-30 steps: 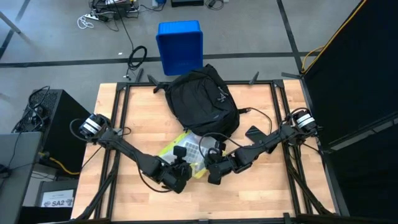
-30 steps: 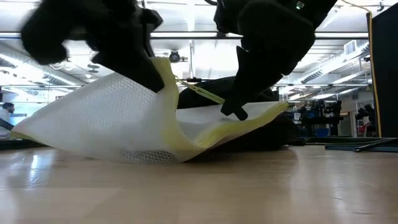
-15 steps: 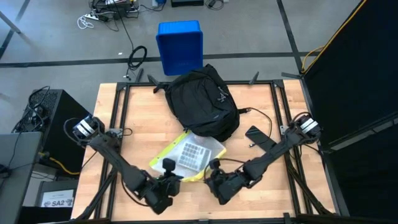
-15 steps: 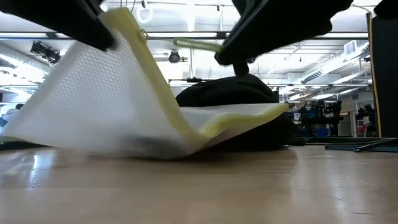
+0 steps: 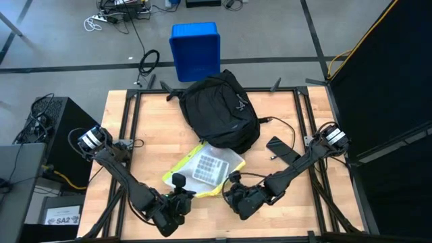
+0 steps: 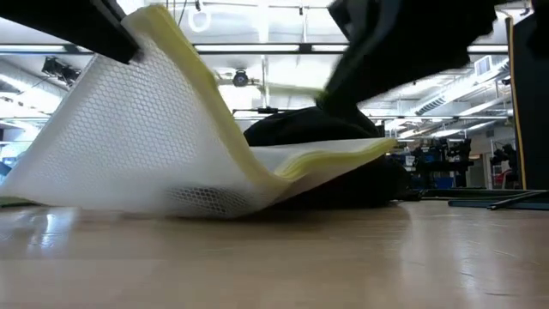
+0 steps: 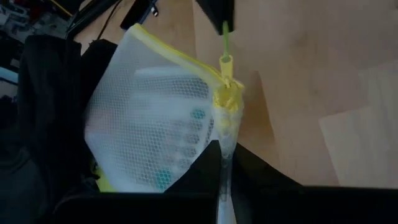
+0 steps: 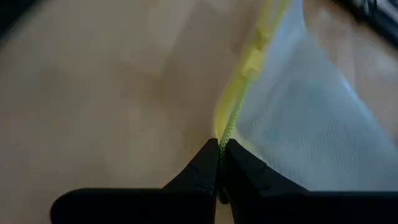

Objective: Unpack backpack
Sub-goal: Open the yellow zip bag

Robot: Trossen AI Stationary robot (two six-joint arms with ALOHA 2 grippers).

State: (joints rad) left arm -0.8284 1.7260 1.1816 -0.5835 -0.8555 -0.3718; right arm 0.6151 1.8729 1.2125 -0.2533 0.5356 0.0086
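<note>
The black backpack [image 5: 219, 111] lies at the table's far middle. In front of it lies a white mesh pouch [image 5: 202, 167] with yellow trim; its far end leans against the backpack [image 6: 317, 129]. My left gripper [image 5: 185, 194] is shut on the pouch's near left corner. My right gripper [image 5: 229, 193] is shut on a thin yellow cord [image 8: 231, 121] that runs to the pouch's zipper pull [image 8: 252, 59]. In the left wrist view the right gripper [image 7: 214, 11] shows beyond the pouch [image 7: 155, 130], with the cord [image 7: 225, 43]. My left gripper pinches the pouch's yellow-trimmed edge [image 7: 224, 140] at its corner between the two fingers, which come slanting down from the near left. That corner [image 6: 159, 19] is raised, while the pouch's middle [image 6: 197, 202] sags onto the table. My right gripper pinches the free end of the yellow cord [image 8: 224, 135] between its fingertips, coming slanting down from the near right. The cord runs along the line of the fingers, straight to the zipper pull, clear of the table.
A blue plastic bin [image 5: 196, 48] stands on the floor beyond the far edge. A flat black object [image 5: 279, 146] and a thin cable [image 5: 266, 121] lie right of the backpack. Bare wood shows along the near edge [image 6: 343, 257].
Both grippers have moved toward the near edge and apart, the left also toward the left edge. The right gripper has rolled about its own axis. The pouch's near left corner has risen higher and the pouch has spread out; its far end has stayed against the backpack.
</note>
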